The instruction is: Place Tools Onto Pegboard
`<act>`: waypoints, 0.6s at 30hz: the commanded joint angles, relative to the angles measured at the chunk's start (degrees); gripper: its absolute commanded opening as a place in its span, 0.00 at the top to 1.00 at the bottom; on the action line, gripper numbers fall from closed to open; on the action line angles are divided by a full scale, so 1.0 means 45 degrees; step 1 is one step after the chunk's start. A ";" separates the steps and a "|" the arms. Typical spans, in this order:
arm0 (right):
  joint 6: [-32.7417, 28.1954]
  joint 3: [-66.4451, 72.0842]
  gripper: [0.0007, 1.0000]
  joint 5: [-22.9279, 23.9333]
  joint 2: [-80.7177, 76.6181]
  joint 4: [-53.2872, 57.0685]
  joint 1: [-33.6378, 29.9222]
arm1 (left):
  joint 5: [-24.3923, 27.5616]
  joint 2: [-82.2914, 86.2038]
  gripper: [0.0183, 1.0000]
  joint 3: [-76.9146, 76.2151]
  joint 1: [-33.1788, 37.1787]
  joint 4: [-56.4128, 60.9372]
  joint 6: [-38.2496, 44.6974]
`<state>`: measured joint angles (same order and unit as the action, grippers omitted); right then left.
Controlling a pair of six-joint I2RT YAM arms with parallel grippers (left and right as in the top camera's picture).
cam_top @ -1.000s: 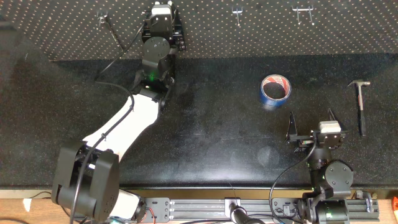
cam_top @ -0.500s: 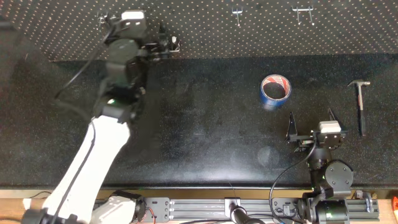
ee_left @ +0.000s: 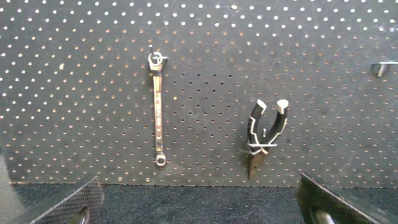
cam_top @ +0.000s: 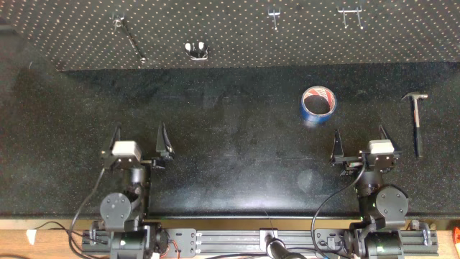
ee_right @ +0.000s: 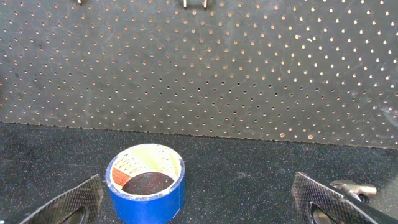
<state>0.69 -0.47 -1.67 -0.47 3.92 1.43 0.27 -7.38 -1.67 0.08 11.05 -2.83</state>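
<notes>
Both arms sit low near their bases with nothing held: the left claw has its fingers spread wide apart, and so does the right claw. On the pegboard a wrench hangs straight down from a hook by its ring end, and a pair of pliers hangs nearby with its handles up over a peg. Two things are left on the bench. A roll of blue tape stands on its flat side ahead of the right claw, and a hammer lies flat farther to the right, its head toward the board. Two bare hooks wait above them. The tape is probably the easier piece, being light, a stiff ring with a slick outer face. A sound hold would be one finger down inside the core and one outside, pinching the wall, which leaves the hole free to slide over a hook. The hammer will likely be heavier and top-heavy, with a thin, hard, smooth handle that could swing or slip if pinched far from the head, so a hold just below the head seems wiser. In the right wrist view it shows at the edge as what looks to be the head alone, so its exact shape is hard to judge.
</notes>
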 commanded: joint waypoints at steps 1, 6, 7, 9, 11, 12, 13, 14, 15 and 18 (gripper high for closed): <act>-0.0175 0.0053 0.01 -0.0073 0.0087 0.0034 -0.0029 | 0.0423 0.1603 0.00 0.0301 -0.0199 -0.1982 0.0029; -0.0175 0.0053 0.01 -0.0073 0.0087 0.0034 -0.0029 | 0.0330 0.1598 0.00 0.0301 -0.0821 -0.3487 0.0034; -0.0175 0.0053 0.01 -0.0073 0.0087 0.0034 -0.0029 | 0.0340 0.1598 0.00 0.0301 -0.0821 -0.3478 0.0029; -0.0175 0.0053 0.01 -0.0073 0.0092 0.0034 -0.0029 | 0.0345 0.1593 0.00 0.0301 -0.0821 -0.3478 0.0029; -0.0175 0.0053 0.01 -0.0073 0.0087 0.0034 -0.0029 | 0.0345 0.1593 0.00 0.0301 -0.0821 -0.3478 0.0029; -0.0175 0.0053 0.01 -0.0073 0.0087 0.0034 -0.0029 | 0.0340 0.1593 0.00 0.0301 -0.0821 -0.3478 0.0029; -0.0175 0.0053 0.01 -0.0073 0.0087 0.0034 -0.0029 | 0.0345 0.1593 0.00 0.0301 -0.0821 -0.3478 0.0029; -0.0175 0.0053 0.01 -0.0073 0.0087 0.0034 -0.0029 | 0.0340 0.1593 0.00 0.0301 -0.0821 -0.3478 0.0029; -0.0175 0.0053 0.01 -0.0073 0.0087 0.0034 -0.0029 | 0.0340 0.1593 0.00 0.0301 -0.0821 -0.3478 0.0029; -0.0175 0.0053 0.01 -0.0073 0.0087 0.0034 -0.0029 | 0.0345 0.1593 0.00 0.0301 -0.0821 -0.3478 0.0029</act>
<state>0.69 -0.47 -1.67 -0.47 3.92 1.43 1.54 -0.84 -0.40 -3.33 -4.14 -2.83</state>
